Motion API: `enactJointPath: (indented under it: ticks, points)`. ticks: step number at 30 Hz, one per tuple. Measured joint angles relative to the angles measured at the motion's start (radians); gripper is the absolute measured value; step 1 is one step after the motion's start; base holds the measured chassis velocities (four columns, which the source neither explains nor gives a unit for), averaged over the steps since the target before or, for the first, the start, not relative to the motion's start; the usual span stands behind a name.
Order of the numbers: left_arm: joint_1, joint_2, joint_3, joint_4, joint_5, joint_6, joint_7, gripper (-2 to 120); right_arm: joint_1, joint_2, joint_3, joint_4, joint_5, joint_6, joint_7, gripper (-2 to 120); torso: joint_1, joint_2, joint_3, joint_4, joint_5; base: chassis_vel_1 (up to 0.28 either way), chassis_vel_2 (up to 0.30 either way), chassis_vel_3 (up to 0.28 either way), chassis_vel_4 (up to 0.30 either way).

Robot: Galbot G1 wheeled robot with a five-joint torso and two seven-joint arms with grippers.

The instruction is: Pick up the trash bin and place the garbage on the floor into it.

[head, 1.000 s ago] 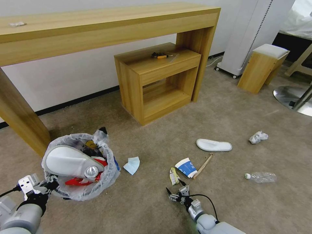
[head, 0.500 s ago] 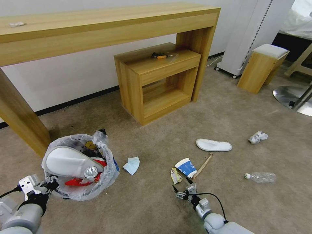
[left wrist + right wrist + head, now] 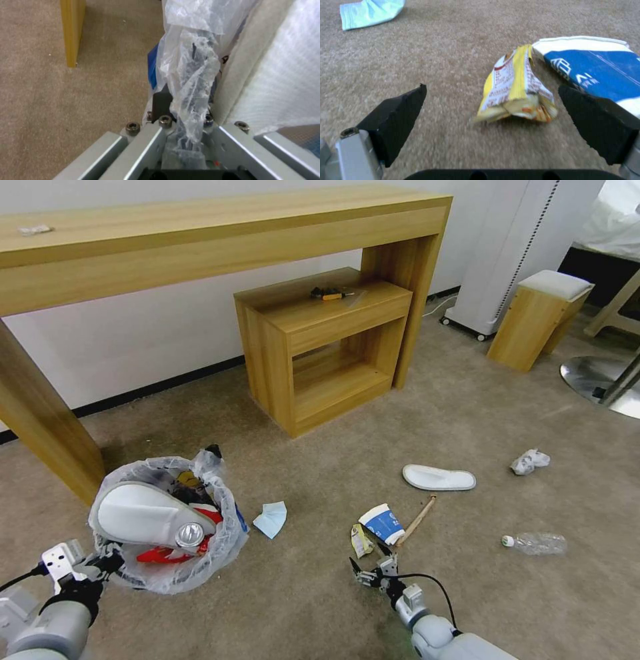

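The trash bin (image 3: 223, 553), lined with a crinkly bag, hangs at the lower left with a white slipper (image 3: 140, 513), a crushed can (image 3: 190, 535) and a red wrapper in it. My left gripper (image 3: 107, 563) is shut on its rim and bag (image 3: 190, 95). My right gripper (image 3: 370, 573) stands open low over the floor (image 3: 467, 593). A yellow wrapper (image 3: 515, 92) lies between its fingers (image 3: 396, 117), apart from them. The blue-white cup (image 3: 596, 72) lies just beyond, beside a wooden stick (image 3: 417, 520). More garbage lies farther off: a slipper (image 3: 439, 478), a white wad (image 3: 530, 461), a clear bottle (image 3: 535, 543), a pale blue face mask.
A long wooden desk (image 3: 220, 233) runs along the wall, one of its legs (image 3: 47, 440) close behind the bin. Under it stands a low wooden shelf unit (image 3: 320, 347). At the right are a padded stool (image 3: 540, 317) and a round metal base (image 3: 597, 377).
My right gripper has shifted a little to the right and nearer the yellow wrapper. The bin in my left gripper has sunk slightly.
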State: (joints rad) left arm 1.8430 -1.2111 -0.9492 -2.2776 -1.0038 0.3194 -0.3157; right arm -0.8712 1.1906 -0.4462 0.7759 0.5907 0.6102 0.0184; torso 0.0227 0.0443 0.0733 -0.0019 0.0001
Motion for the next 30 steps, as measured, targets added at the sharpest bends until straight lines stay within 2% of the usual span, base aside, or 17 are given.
enactJointPath:
  ticks: [17, 22, 24, 28, 30]
  points:
    - [0.015, -0.008, -0.005, -0.013, 0.002, -0.007, 0.004, 0, 0.026, 0.049, 0.017, -0.087, 0.009, 0.001, -0.022, 100, 0.000, 0.000, 0.000, 0.0000, -0.0001, 0.000, 0.000, 0.000, 0.000]
    - [0.017, -0.010, -0.005, -0.017, 0.002, -0.011, 0.004, 0, 0.027, 0.058, 0.024, -0.104, 0.002, 0.008, -0.033, 91, 0.000, 0.000, 0.000, 0.0000, -0.0002, 0.000, 0.000, 0.000, 0.000]
    - [0.017, -0.011, -0.005, -0.018, 0.002, -0.012, 0.005, 0, 0.028, 0.060, 0.027, -0.110, -0.001, 0.013, -0.040, 79, 0.000, 0.000, 0.000, 0.0000, -0.0001, 0.000, 0.000, 0.000, 0.000]
    - [0.017, -0.011, -0.005, -0.018, 0.002, -0.012, 0.005, 0, 0.029, 0.059, 0.028, -0.113, -0.001, 0.016, -0.045, 72, 0.000, 0.000, 0.000, 0.0000, -0.0001, 0.000, 0.000, 0.000, 0.000]
    - [0.015, -0.011, -0.005, -0.012, 0.002, -0.013, 0.007, 0, 0.030, 0.058, 0.029, -0.113, -0.004, 0.019, -0.048, 61, 0.000, 0.000, 0.000, 0.0000, -0.0001, 0.000, 0.000, 0.000, 0.000]
